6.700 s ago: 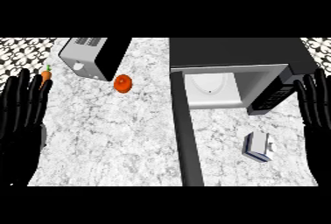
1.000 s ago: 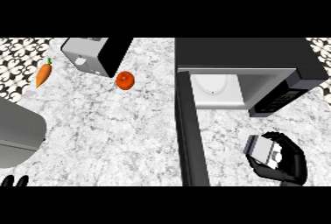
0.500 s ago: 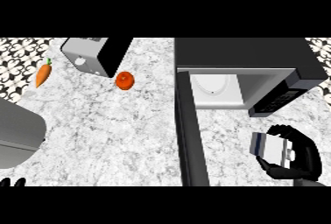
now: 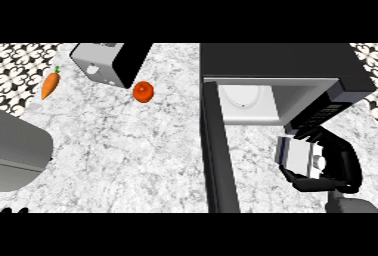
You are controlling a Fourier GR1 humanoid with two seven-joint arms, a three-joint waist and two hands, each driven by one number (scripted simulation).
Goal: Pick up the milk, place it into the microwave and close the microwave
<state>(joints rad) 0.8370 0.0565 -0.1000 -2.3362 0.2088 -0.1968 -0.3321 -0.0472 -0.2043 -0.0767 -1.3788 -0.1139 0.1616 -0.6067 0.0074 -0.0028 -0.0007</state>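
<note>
The milk (image 4: 297, 156) is a small white and grey carton, held up off the counter just below the microwave's open front. My right hand (image 4: 336, 170) is curled round it from the right, with fingers above and below the carton. The black microwave (image 4: 280, 60) stands at the upper right, its white cavity (image 4: 251, 102) showing a round plate inside. Its door (image 4: 218, 150) is swung open and runs as a dark strip down the counter. Only the fingertips of my left hand (image 4: 13, 210) show at the lower left edge.
A toaster (image 4: 111, 62) stands at the upper left, with a tomato (image 4: 143, 92) beside it and a carrot (image 4: 49, 84) further left. A grey rounded forearm (image 4: 18, 157) fills the left edge. The marble counter (image 4: 125, 150) spreads between the door and that forearm.
My right hand has closed on the milk and carried it up the view toward the microwave's opening. The open door and the other objects have stayed put.
</note>
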